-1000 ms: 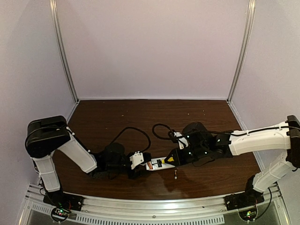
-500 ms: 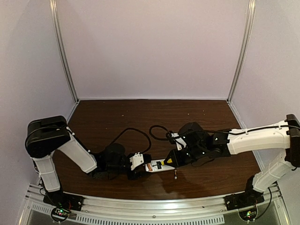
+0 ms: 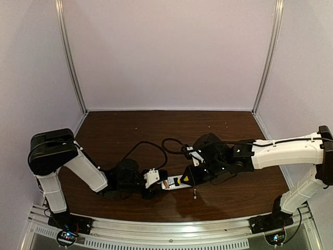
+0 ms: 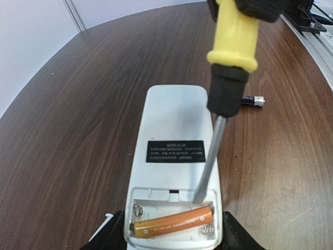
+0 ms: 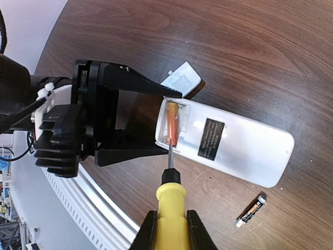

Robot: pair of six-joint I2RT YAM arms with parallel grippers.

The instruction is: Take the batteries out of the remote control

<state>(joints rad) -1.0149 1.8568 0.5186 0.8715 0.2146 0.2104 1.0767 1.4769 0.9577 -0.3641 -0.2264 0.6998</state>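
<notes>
Near the desk's [image 4: 78, 104] front edge lies the remote control [image 4: 174, 130], back side up, batt. compartment open at the end held by the left tool [image 5: 167, 122]. That tool is clamped on the remote control, one finger on each long side. Inside the compartment: the orange-red battery [image 4: 174, 222], lying crosswise, w/ coil springs at the corners. The dark battery [image 4: 253, 100] is out, on the desk just beside the remote control's far end, not touching it.

The right tool [image 5: 171, 232] is closed round the yellow handle of the screwdriver [image 5: 170, 198]. Its blade tip is inside the compartment at one end of the orange-red battery; contact can't be told.

Right wrist cam, and in part the left one: a white cover piece [image 5: 182, 78] on the desk next to the left tool's finger. Left wrist cam: the springs; both wrist cams: a black label on the remote control's back. Top cam shows the dark battery as a mere speck.
</notes>
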